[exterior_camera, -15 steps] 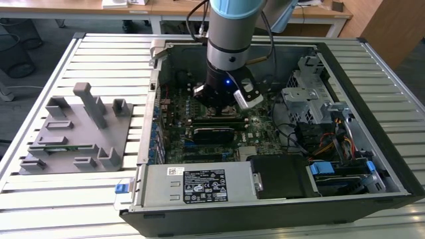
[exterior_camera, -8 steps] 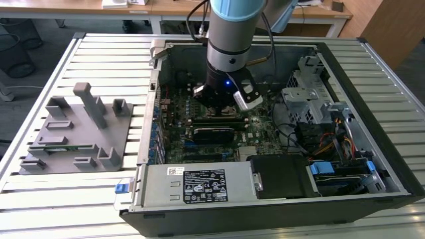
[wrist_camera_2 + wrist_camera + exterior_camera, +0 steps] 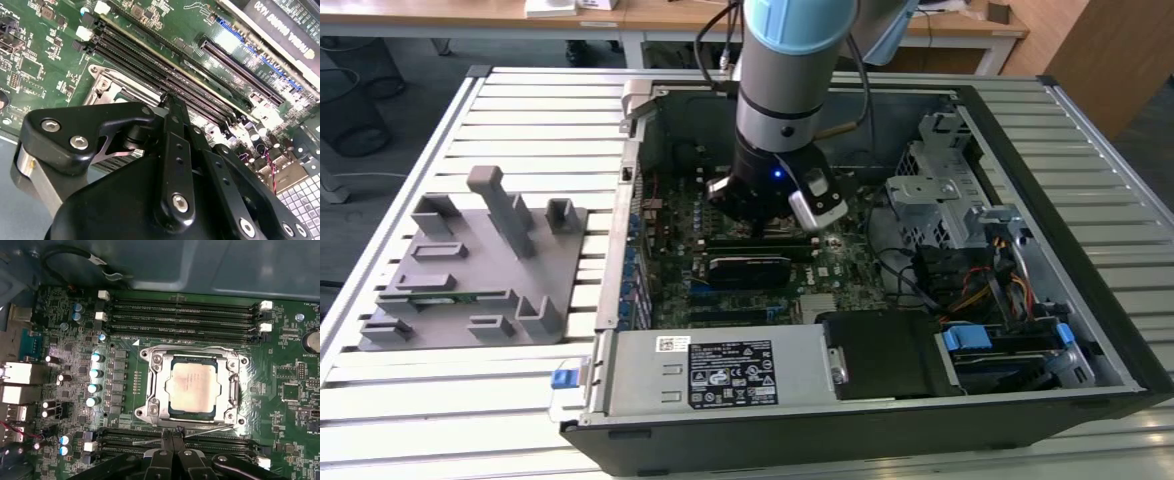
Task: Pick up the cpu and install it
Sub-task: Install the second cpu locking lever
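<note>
In the first wrist view the cpu [image 3: 194,388], a flat square chip with a pale silver top, lies inside the metal-rimmed socket frame [image 3: 151,390] on the green motherboard [image 3: 280,365]. My gripper [image 3: 173,436] hangs just beside the socket's edge, over the memory slots, with its black fingers pressed together and nothing between them. In the second wrist view the gripper [image 3: 169,97] points down next to a corner of the socket frame [image 3: 106,84]. In the exterior view the gripper [image 3: 767,228] is low inside the open computer case [image 3: 1014,150].
Rows of memory slots [image 3: 185,310] flank the socket. A graphics card [image 3: 747,268], drive cage [image 3: 934,195] and cables [image 3: 987,290] crowd the case. A grey fixture [image 3: 467,265] holding a green memory stick [image 3: 447,297] stands on the slatted table at the exterior view's left.
</note>
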`<move>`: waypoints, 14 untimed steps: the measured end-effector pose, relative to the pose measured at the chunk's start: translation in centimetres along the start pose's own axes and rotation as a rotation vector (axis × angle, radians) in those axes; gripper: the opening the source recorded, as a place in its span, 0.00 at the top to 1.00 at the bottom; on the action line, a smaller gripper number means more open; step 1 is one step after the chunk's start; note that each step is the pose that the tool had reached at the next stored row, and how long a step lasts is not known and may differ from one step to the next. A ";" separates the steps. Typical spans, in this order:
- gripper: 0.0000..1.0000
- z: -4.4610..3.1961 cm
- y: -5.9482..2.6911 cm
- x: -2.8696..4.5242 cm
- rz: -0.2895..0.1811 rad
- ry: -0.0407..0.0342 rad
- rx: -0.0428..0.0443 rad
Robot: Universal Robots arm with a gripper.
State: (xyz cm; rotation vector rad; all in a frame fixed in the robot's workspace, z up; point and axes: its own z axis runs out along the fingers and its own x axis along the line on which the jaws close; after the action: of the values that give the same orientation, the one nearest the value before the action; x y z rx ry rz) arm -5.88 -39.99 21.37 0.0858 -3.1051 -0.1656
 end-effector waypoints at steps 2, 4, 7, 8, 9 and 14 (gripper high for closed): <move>0.89 0.08 -0.10 0.03 0.000 -0.0003 -0.0046; 0.89 0.20 -0.14 0.16 0.000 -0.0005 -0.0091; 0.89 0.39 -0.17 0.69 -0.001 -0.0010 -0.0190; 0.89 0.44 -0.18 0.84 -0.001 -0.0013 -0.0235; 0.89 0.48 -0.19 0.95 -0.001 -0.0014 -0.0282; 0.89 0.70 -0.40 1.19 -0.002 -0.0026 -0.0482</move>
State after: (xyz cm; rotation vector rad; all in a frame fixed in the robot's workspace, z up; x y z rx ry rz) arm -7.07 -40.38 20.66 0.0870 -3.1015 -0.2406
